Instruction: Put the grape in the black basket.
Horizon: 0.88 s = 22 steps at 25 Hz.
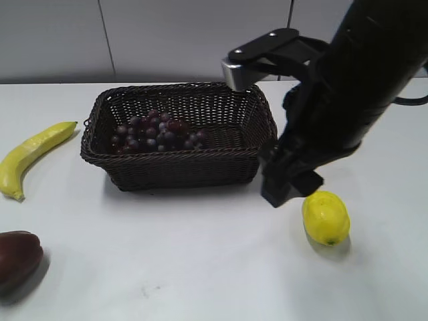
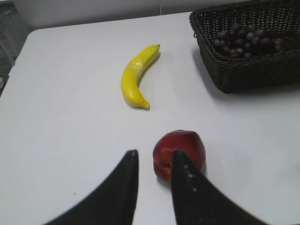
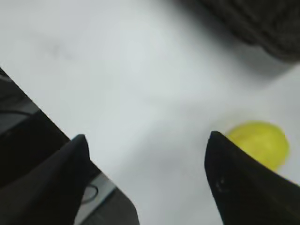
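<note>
Right tool [image 3: 145, 136] wide open, empty, near lemon [image 1: 326, 217]; left tool [image 2: 154, 157] narrowly open, empty; grape [image 1: 155, 132] in black basket [image 1: 180, 170].

Looks like a lab test bench from my feed. Plain white table [image 1: 200, 267], bare grey panelled wall [image 1: 167, 40] right behind the black basket [image 1: 180, 170]. Props staged around that basket: banana [image 1: 30, 157] to its left, lemon [image 1: 326, 217] to its right front, dark red fruit [image 2: 179, 154] near the table's front left. Nothing domestic about the setup.
</note>
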Motion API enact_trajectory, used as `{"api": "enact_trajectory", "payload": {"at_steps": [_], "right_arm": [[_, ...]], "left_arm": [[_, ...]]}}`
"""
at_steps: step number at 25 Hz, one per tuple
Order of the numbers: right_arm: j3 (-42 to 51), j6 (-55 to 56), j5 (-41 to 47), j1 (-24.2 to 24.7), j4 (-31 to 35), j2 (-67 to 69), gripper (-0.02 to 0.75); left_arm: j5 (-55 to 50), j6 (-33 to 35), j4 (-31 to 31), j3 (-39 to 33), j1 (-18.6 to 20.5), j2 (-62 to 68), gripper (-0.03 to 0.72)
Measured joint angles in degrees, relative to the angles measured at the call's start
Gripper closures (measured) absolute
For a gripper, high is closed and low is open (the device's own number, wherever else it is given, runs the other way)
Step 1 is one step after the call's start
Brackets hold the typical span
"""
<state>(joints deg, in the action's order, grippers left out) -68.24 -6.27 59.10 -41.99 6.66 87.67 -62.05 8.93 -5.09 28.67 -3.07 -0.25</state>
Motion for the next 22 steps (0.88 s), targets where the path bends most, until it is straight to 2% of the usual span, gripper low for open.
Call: {"api": "enact_trajectory", "payload": {"at_steps": [4, 12, 22], "right_arm": [[0.00, 3.78, 4.29, 0.00, -5.24, -4.43, 0.164], [1.83, 9.31, 5.34, 0.00, -5.99, -14.85, 0.164], [20.88, 15.41, 5.54, 0.00, -7.58, -31.13, 0.164]], "left_arm": [[0.00, 0.00, 0.00, 0.00, 0.00, 0.00, 0.461], [0.00, 0.00, 0.00, 0.00, 0.00, 0.00, 0.461], [0.00, 0.00, 0.00, 0.00, 0.00, 0.00, 0.461]]}}
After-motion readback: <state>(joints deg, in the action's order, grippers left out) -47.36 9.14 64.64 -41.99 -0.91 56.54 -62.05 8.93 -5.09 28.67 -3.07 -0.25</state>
